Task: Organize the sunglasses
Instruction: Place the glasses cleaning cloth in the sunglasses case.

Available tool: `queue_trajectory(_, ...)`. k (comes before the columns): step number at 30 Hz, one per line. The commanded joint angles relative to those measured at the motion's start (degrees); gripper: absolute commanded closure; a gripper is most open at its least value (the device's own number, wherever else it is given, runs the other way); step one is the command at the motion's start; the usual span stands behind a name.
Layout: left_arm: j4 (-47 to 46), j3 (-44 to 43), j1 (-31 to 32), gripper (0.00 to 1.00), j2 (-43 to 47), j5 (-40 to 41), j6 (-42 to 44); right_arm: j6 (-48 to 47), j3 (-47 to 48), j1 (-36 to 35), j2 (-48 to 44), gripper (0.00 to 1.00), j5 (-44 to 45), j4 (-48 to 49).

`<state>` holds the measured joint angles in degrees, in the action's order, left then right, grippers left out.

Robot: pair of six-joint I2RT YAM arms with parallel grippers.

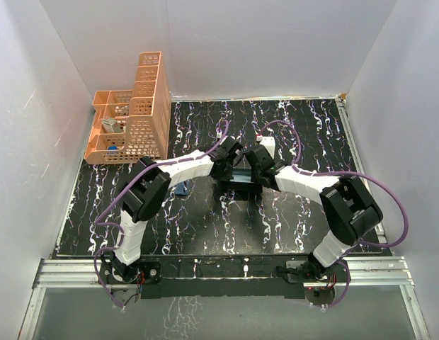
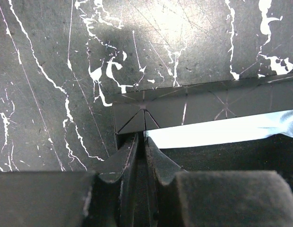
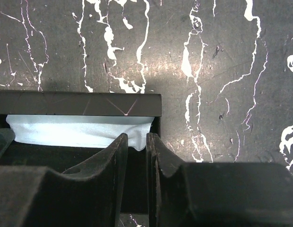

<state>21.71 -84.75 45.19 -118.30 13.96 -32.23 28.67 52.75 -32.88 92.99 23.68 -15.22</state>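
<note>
The black glasses case (image 1: 237, 187) lies open at the table's middle with the light blue cloth (image 2: 222, 130) inside it. The cloth also shows in the right wrist view (image 3: 66, 132). My left gripper (image 1: 230, 159) is at the case's left end. Its jaws (image 2: 142, 140) are pinched almost together at the cloth's left end, just inside the end wall of the case (image 2: 198, 104). My right gripper (image 1: 255, 163) is at the right end of the case (image 3: 75, 104). Its jaws (image 3: 136, 140) stand a narrow gap apart astride that end, with a cloth corner between them. The dark blue sunglasses (image 1: 181, 188) lie on the table left of the case, partly under my left arm.
An orange lattice organizer (image 1: 134, 117) with several compartments stands at the back left and holds a few small items. White walls close in the table on three sides. The table is black marble with white veins (image 1: 304, 127).
</note>
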Motion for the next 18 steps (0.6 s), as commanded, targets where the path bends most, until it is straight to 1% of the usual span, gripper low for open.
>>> queue_trajectory(1,1.11,-0.13,0.25,0.93,5.76,0.08,2.32,-0.60,2.31,-0.15,-3.04,0.83,1.68,1.20)
queue_trajectory(4,-0.52,0.28,0.25,1.00,5.87,-0.87,2.87,-0.63,1.95,-0.16,-2.73,0.95,1.72,1.75)
queue_trajectory(5,-0.58,0.01,0.32,1.00,5.66,-1.15,3.07,-0.63,1.90,-0.15,-2.52,0.98,1.72,1.84)
queue_trajectory(8,-0.91,-0.28,0.46,1.00,5.42,-1.94,3.45,-0.50,1.45,-0.15,-1.92,0.99,1.63,2.37)
queue_trajectory(18,-2.25,-1.22,0.69,1.00,4.44,-3.41,4.77,-0.28,0.61,-0.12,-1.81,1.00,1.63,3.59)
